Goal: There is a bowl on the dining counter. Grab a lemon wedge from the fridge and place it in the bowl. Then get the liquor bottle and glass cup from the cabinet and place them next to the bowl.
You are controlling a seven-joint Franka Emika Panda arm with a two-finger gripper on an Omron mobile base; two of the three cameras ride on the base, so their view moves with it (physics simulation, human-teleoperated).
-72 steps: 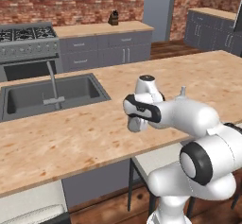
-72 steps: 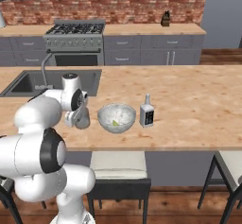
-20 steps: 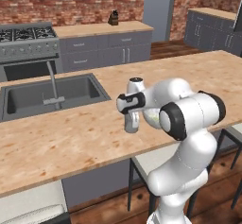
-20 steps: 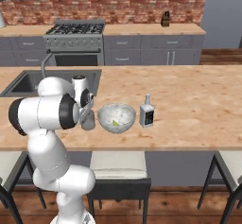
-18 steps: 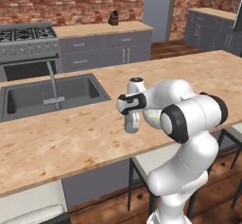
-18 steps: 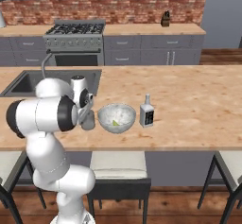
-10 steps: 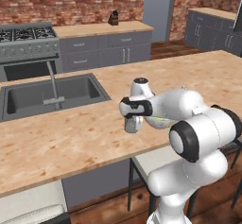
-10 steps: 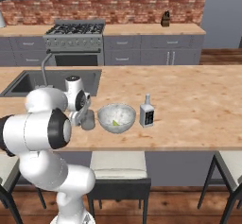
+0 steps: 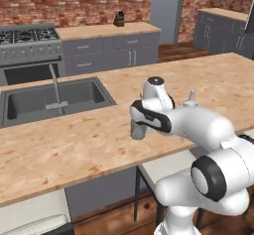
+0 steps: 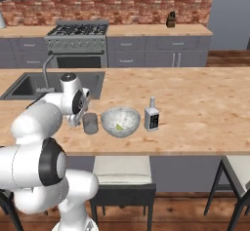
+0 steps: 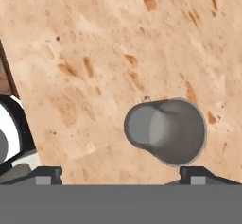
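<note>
glass cup (image 11: pixel 165 131): grey, tapered (upright) | counter (image 11: pixel 104 53): speckled wood | gripper (image 11: pixel 120 173): jaws wide

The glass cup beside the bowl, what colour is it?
The glass cup is plain grey, with no pattern. The hand view shows it best.

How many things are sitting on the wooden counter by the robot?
3, in a row. The grey glass cup stands beside the robot's hand, the bowl with the lemon wedge is in the middle, and the liquor bottle is on the far side.
</note>
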